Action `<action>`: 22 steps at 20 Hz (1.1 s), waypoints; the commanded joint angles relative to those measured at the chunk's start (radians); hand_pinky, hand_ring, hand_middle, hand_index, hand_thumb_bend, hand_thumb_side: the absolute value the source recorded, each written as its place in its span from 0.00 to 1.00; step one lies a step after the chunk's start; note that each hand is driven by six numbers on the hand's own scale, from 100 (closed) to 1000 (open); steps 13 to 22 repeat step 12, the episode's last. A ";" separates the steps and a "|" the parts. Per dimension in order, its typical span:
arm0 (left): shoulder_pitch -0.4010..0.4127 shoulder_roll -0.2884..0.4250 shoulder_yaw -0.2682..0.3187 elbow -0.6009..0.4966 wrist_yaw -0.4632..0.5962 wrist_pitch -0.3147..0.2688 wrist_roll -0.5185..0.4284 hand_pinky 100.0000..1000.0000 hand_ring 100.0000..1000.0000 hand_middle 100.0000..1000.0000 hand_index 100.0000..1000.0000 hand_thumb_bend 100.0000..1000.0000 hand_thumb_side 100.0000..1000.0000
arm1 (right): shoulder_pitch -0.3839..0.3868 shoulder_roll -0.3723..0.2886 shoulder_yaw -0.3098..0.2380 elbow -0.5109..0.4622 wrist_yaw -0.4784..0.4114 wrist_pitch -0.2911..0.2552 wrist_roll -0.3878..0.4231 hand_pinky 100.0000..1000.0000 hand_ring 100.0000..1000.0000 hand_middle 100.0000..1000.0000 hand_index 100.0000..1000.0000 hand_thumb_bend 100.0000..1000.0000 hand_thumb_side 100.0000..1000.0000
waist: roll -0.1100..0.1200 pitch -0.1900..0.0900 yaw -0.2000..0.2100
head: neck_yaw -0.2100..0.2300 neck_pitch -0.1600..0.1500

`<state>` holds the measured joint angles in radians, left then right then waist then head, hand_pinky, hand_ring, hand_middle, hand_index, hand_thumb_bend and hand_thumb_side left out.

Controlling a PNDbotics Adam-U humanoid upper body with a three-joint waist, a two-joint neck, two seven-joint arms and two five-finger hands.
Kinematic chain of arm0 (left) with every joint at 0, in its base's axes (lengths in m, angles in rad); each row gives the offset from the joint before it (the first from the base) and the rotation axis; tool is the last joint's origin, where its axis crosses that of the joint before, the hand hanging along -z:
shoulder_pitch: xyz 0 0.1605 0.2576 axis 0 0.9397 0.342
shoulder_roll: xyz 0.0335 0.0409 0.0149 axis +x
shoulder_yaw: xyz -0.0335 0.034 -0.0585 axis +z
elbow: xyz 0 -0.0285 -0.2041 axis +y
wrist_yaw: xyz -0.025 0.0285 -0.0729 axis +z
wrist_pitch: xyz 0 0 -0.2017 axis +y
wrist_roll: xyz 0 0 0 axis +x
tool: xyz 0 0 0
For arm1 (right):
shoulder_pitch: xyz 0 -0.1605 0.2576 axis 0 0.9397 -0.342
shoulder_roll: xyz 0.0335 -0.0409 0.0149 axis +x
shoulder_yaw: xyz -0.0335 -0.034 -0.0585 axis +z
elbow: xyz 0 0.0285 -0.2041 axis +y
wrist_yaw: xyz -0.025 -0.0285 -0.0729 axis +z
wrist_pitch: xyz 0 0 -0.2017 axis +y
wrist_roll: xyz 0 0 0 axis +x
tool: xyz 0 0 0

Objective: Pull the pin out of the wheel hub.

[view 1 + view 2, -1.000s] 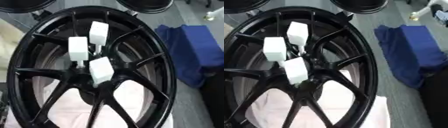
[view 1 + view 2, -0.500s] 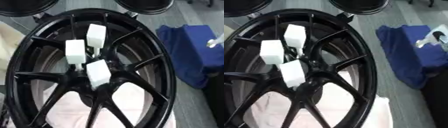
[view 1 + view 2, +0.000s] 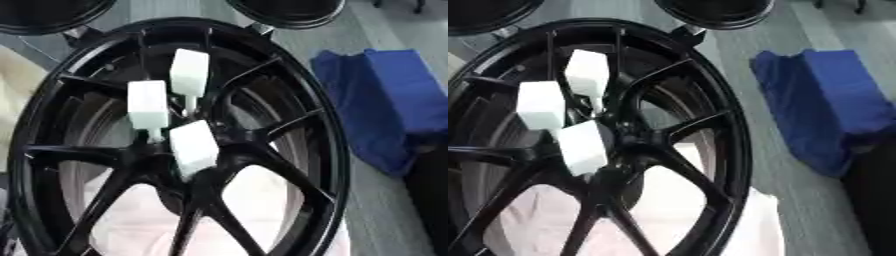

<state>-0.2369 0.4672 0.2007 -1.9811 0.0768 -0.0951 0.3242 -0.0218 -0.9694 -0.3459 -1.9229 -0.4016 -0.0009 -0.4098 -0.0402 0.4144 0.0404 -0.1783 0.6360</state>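
- Black wheel (image 3: 289, 100) fills both views, hub (image 3: 188, 167) low and left of centre.
- Three white block-headed pins stand in the hub area: upper pin (image 3: 189, 72), left pin (image 3: 147, 105), lower pin (image 3: 194, 147). All three look seated, thin stems running down toward the hub.
- No robot hand shows in either view, so whether the fingers are apart or curled can't be seen; arm pose unknown too.
- Step: can't settle from this alone. Fits pins awaiting a pull, or some already drawn and these remaining.
- A pull would need fingers round a white head, drawn along the stem axis, clear of the spokes.
- Blue cloth (image 3: 824, 105) lies right of the wheel, apart from it.
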 commanded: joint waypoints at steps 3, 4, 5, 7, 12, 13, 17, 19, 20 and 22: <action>-0.014 0.023 -0.002 -0.019 0.001 -0.002 -0.012 0.93 0.52 0.53 0.65 0.14 0.65 | -0.046 -0.071 0.046 -0.075 -0.063 -0.038 0.026 0.69 0.47 0.46 0.56 0.00 0.28 | 0.001 -0.021 -0.004 | -0.011 -0.003; -0.016 0.025 -0.003 -0.019 0.002 -0.002 -0.014 0.93 0.52 0.53 0.65 0.14 0.65 | -0.060 -0.076 0.057 -0.076 -0.067 -0.042 0.044 0.69 0.47 0.46 0.56 0.00 0.29 | 0.002 -0.021 -0.005 | -0.012 -0.004; -0.018 0.028 -0.004 -0.019 0.002 -0.003 -0.015 0.93 0.52 0.53 0.65 0.14 0.65 | -0.072 -0.079 0.066 -0.076 -0.070 -0.047 0.062 0.69 0.47 0.46 0.56 0.00 0.29 | 0.001 -0.020 -0.004 | -0.013 -0.004; -0.022 0.032 -0.007 -0.019 0.002 -0.005 -0.018 0.93 0.52 0.53 0.65 0.14 0.65 | -0.091 -0.081 0.083 -0.077 -0.072 -0.057 0.093 0.69 0.47 0.46 0.56 0.00 0.29 | -0.001 -0.018 -0.002 | -0.012 -0.002; -0.029 0.039 -0.011 -0.019 0.001 -0.009 -0.023 0.93 0.52 0.53 0.65 0.14 0.65 | -0.115 -0.074 0.109 -0.077 -0.073 -0.077 0.138 0.69 0.47 0.45 0.56 0.00 0.30 | -0.009 -0.012 0.008 | 0.004 -0.005; -0.029 0.039 -0.011 -0.019 0.001 -0.009 -0.023 0.93 0.52 0.53 0.65 0.14 0.65 | -0.115 -0.074 0.109 -0.077 -0.073 -0.077 0.138 0.69 0.47 0.45 0.56 0.00 0.30 | -0.009 -0.012 0.008 | 0.004 -0.005; -0.029 0.039 -0.011 -0.019 0.001 -0.009 -0.023 0.93 0.52 0.53 0.65 0.14 0.65 | -0.115 -0.074 0.109 -0.077 -0.073 -0.077 0.138 0.69 0.47 0.45 0.56 0.00 0.30 | -0.009 -0.012 0.008 | 0.004 -0.005; -0.029 0.039 -0.011 -0.019 0.001 -0.009 -0.023 0.93 0.52 0.53 0.65 0.14 0.65 | -0.115 -0.074 0.109 -0.077 -0.073 -0.077 0.138 0.69 0.47 0.45 0.56 0.00 0.30 | -0.009 -0.012 0.008 | 0.004 -0.005; -0.029 0.039 -0.011 -0.019 0.001 -0.009 -0.023 0.93 0.52 0.53 0.65 0.14 0.65 | -0.115 -0.074 0.109 -0.077 -0.073 -0.077 0.138 0.69 0.47 0.45 0.56 0.00 0.30 | -0.009 -0.012 0.008 | 0.004 -0.005; -0.029 0.039 -0.011 -0.019 0.001 -0.009 -0.023 0.93 0.52 0.53 0.65 0.14 0.65 | -0.115 -0.074 0.109 -0.077 -0.073 -0.077 0.138 0.69 0.47 0.45 0.56 0.00 0.30 | -0.009 -0.012 0.008 | 0.004 -0.005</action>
